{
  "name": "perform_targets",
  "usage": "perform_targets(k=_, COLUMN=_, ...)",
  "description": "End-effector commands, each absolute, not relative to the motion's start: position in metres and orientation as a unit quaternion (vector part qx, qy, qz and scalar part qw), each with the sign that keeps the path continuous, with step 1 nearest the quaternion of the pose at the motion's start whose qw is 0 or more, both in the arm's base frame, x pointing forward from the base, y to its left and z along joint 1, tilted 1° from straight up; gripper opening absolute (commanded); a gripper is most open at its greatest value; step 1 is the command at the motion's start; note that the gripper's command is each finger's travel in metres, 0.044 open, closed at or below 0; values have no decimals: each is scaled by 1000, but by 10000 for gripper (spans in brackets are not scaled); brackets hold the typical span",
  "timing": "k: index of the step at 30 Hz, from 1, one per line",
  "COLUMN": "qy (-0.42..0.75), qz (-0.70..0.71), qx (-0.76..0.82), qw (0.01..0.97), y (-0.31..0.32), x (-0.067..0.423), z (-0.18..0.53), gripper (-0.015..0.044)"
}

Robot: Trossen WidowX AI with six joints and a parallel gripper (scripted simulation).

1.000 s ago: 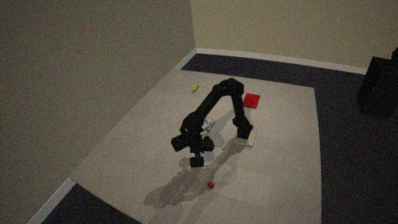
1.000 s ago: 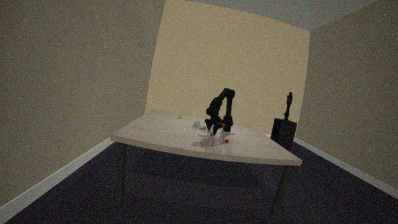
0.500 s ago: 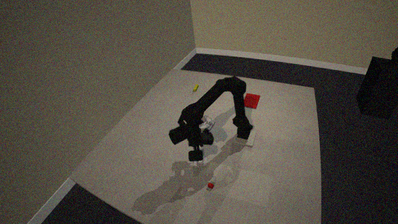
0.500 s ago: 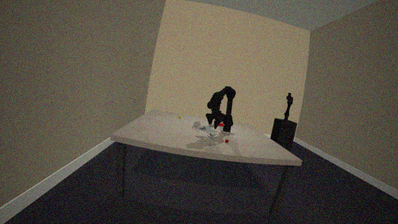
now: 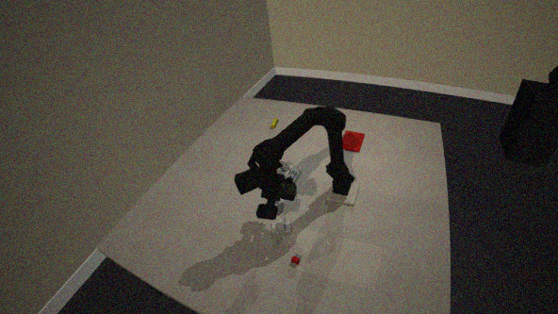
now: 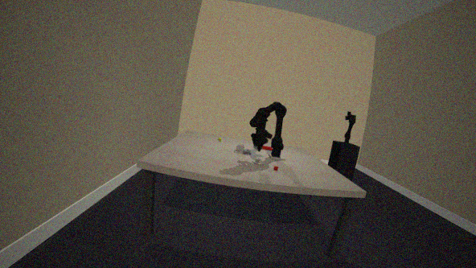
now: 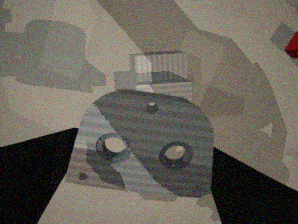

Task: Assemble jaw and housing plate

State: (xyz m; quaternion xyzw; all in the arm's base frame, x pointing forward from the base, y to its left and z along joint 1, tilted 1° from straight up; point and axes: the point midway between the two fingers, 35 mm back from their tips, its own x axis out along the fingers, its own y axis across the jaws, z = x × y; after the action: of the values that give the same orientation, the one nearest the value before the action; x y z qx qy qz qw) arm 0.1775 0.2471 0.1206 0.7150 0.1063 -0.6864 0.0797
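The housing plate [image 7: 145, 135] lies flat-on to the wrist camera, its two round holes side by side, and the gripper [image 5: 278, 191] [image 6: 259, 147] [image 7: 144, 144] has a wide grip on it: the jaws stand well spread, one at each side edge, with the plate pinched between them. It looks held above the counter [image 5: 401, 248] [image 6: 241, 179] [image 7: 40, 120], though how high, and whether it is quite level, I cannot tell. Just beyond the plate's rounded edge is a pale ribbed piece [image 7: 170, 65], partly overlapped in the view; whether they touch is unclear. The main risk, I judge, is lowering blind: the plate hides what lies beneath it, so a small offset or twist could land its holes beside the stubs and leave it tilted. Pressing on then could make it slip in the jaws or knock a gear jaw off its pin; I cannot make out whether the gears mesh, and an unseated one would keep the plate from closing. Opening unevenly might drag it off level. Farther from the plate is a red cube [image 5: 295, 260] [image 6: 276, 168] [image 7: 293, 47], and well apart from it, the small yellow block [image 5: 274, 123] [image 6: 219, 139].
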Motion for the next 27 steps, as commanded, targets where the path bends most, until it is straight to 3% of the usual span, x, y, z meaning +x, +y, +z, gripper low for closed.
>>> perform_targets(k=1, qy=65, qz=-692, qx=718, qw=42, y=238, x=183, z=120, gripper=351)
perform_targets(k=27, qy=-202, qz=-665, qx=682, qw=-230, y=183, x=218, z=120, gripper=351)
